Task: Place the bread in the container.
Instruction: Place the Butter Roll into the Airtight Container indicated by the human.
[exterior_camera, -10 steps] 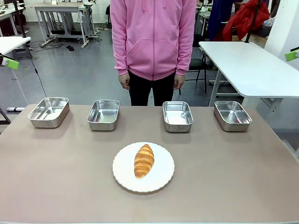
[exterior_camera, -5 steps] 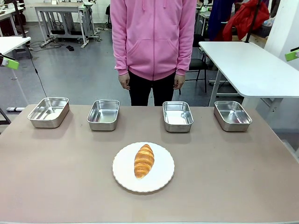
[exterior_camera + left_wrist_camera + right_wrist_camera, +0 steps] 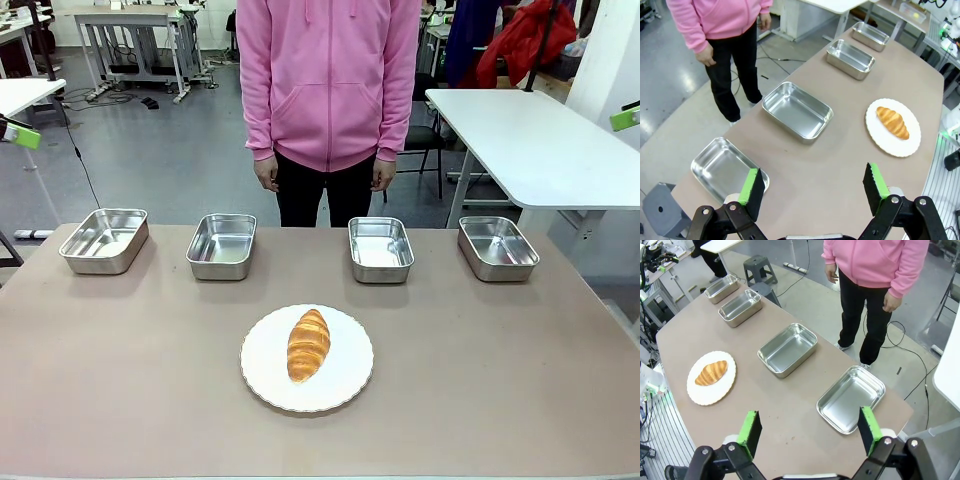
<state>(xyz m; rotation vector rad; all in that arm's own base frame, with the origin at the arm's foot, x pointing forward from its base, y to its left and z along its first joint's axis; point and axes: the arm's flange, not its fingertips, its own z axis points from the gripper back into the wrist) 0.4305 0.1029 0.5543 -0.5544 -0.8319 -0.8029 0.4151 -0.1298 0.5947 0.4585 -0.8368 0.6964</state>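
Four pans (image 3: 381,249) line the surface (image 3: 150,380), bread (image 3: 308,344) on its plate (image 3: 345,385); wrist views add left gripper (image 3: 812,170) and right gripper (image 3: 808,413), fingers apart, empty.

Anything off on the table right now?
Nothing stands out. Croissant lies whole on the plate; four pans sit upright and empty in a row on the far side. No spills or damage.
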